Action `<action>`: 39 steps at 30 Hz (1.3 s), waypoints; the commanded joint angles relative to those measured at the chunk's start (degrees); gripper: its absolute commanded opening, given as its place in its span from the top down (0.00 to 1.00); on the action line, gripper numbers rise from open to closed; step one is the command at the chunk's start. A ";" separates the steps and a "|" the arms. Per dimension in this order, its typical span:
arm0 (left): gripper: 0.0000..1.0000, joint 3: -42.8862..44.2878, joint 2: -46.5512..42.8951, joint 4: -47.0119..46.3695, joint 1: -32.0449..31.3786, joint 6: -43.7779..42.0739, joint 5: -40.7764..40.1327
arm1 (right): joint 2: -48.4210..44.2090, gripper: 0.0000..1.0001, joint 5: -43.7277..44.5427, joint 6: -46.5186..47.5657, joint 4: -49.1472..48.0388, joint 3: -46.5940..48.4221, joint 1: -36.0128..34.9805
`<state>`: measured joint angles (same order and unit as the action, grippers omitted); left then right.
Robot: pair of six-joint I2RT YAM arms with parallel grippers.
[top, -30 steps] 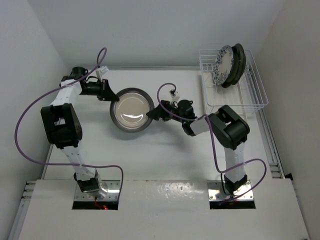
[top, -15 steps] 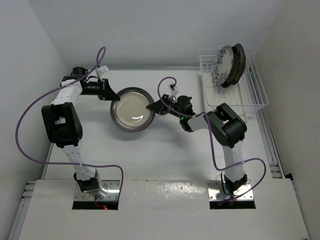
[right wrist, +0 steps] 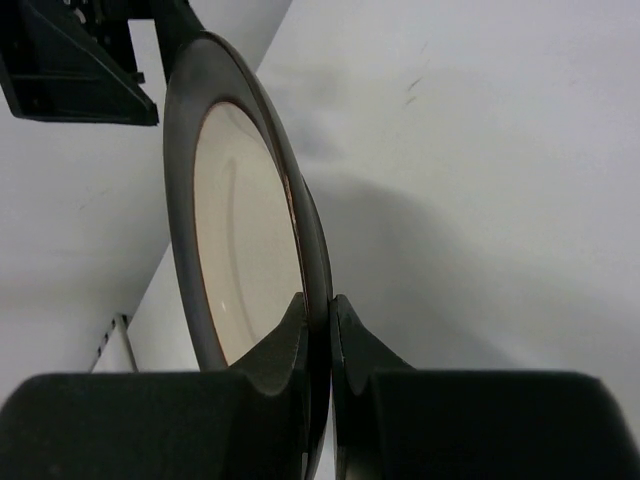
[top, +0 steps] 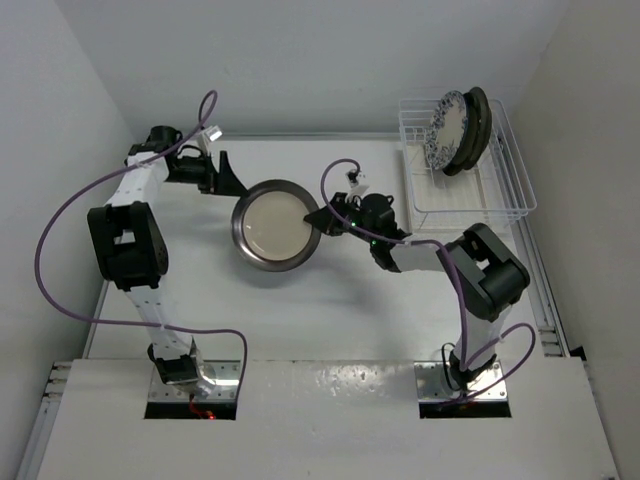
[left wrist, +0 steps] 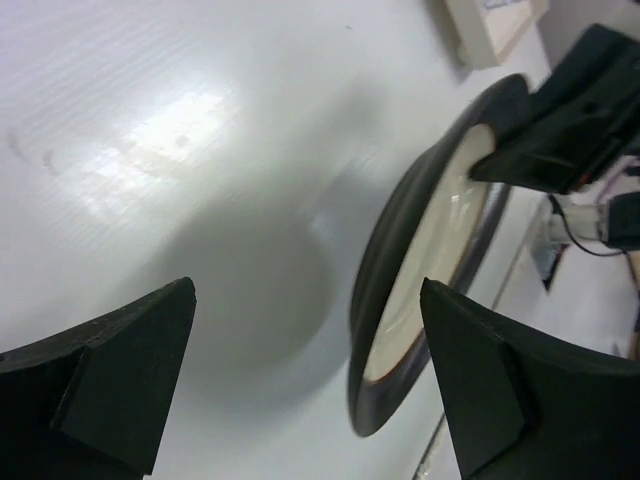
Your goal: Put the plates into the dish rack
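On the white worktop [top: 340,300], right tool [top: 314,218] pinches the tilted cream round ceramic plate [top: 270,222] by its dark rim; left tool [top: 229,177] spread, clear of it. Thin grip: swing slowly, slot upright into white wire dish rack [top: 480,211].

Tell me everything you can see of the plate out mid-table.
The plate is round, glossy and ceramic-looking, with a cream centre and a broad dark rim. The right claw is shut on its right rim, a finger on each face. It seems raised off the table, with its shadow beneath. The left claw stands open beside it, not touching.
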<state>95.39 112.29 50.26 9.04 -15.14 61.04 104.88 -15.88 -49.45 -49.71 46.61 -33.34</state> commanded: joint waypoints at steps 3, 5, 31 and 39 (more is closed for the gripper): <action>0.00 5.32 -1.11 -2.09 -0.16 3.79 -13.00 | -7.14 1.00 5.76 0.49 -5.14 0.85 1.61; 0.00 7.68 -1.64 -2.88 -0.16 6.85 -18.64 | -8.99 1.00 8.13 0.93 -2.77 0.41 2.14; 0.00 2.78 -7.00 -5.79 3.09 7.67 -34.84 | -13.92 1.00 34.76 53.01 17.37 35.38 18.66; 0.00 1.64 -7.52 -5.79 3.09 7.14 -35.37 | -9.88 1.00 39.25 67.02 18.34 40.40 22.44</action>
<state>97.12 108.36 45.41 11.73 -7.62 26.00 95.20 20.08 10.31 -21.41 82.89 -12.05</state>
